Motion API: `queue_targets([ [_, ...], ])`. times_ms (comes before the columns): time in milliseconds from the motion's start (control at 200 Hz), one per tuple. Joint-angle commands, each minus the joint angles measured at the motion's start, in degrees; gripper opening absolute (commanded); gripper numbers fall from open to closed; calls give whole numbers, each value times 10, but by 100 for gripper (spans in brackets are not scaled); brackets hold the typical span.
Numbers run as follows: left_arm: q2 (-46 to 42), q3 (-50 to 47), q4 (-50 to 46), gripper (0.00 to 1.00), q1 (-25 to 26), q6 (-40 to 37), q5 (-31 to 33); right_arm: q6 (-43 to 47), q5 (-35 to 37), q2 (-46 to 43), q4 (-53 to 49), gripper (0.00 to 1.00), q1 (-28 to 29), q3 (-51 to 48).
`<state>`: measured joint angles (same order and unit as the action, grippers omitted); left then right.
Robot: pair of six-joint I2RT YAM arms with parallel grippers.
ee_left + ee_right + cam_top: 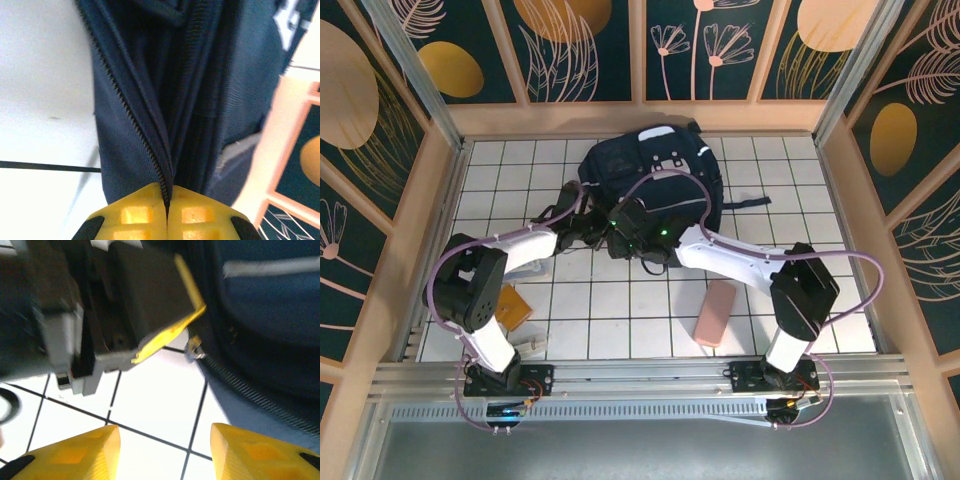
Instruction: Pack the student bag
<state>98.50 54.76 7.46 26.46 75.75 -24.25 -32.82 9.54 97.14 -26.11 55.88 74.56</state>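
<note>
Navy fabric of the student bag [650,170] lies front face up at the far middle of the white tiled table [620,310], its long axis running near to far and its near end at the grippers. The left gripper [167,202] has its pads pressed together on a fold of the bag beside the zip teeth [125,110]. The right gripper [165,437] hovers just beside, fingers spread over bare tile.

The student bag's [130,150] zipper seam is hidden between the left gripper's [167,210] pressed-together pads. The bottom edge crops the right gripper's [165,442] fingers [250,455].
</note>
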Motion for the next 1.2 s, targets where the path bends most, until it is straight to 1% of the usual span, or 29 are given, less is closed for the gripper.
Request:
queue_targets([
  [0,-33,27,17,0,21,96,-39,-65,-21,-45,-43,49,1,-12],
  [50,-35,27,31,0,29,116,-46,-95,-13,-48,-64,49,0,-13],
  [110,-33,31,45,0,38,137,-59,-130,12,-52,-81,49,-4,-21],
  [165,-33,39,51,0,45,147,-68,-154,29,-58,-83,47,-12,-35],
  [230,-34,53,44,0,53,145,-73,-165,59,-64,-85,44,-20,-41],
  [260,-36,56,41,0,55,143,-73,-166,73,-66,-84,41,-23,-42],
  [340,-43,56,38,0,61,141,-73,-168,95,-64,-73,36,-33,-39],
  [455,-51,43,46,0,61,152,-80,-174,117,-55,-55,33,-41,-41],
  [535,-57,35,47,0,62,153,-82,-174,119,-53,-30,30,-46,-49],
  [626,-66,27,47,0,63,156,-79,-175,119,-43,-20,28,-52,-38],
  [751,-74,13,82,0,65,185,-83,-168,102,-27,23,26,-53,-32],
  [831,-73,-2,92,0,69,194,-90,-141,66,-21,82,27,-53,-37],
  [871,-72,1,90,0,71,194,-93,-119,44,-19,105,30,-53,-37],
  [901,-71,1,91,0,72,195,-95,-114,43,-16,107,32,-52,-31],
  [941,-71,0,91,0,72,200,-98,-119,68,-10,82,36,-50,-18],
  [981,-73,-2,92,0,74,208,-100,-128,116,-3,50,41,-48,-6],
  [1061,-82,-11,92,0,74,225,-96,-145,223,14,0,44,-45,1],
  [1136,-92,-20,87,0,75,241,-89,-165,290,35,-30,46,-44,9],
  [1166,-95,-23,86,0,75,247,-89,-164,299,43,-30,46,-45,10],
  [1191,-97,-25,89,0,76,250,-89,-156,296,48,-20,42,-45,10],
])
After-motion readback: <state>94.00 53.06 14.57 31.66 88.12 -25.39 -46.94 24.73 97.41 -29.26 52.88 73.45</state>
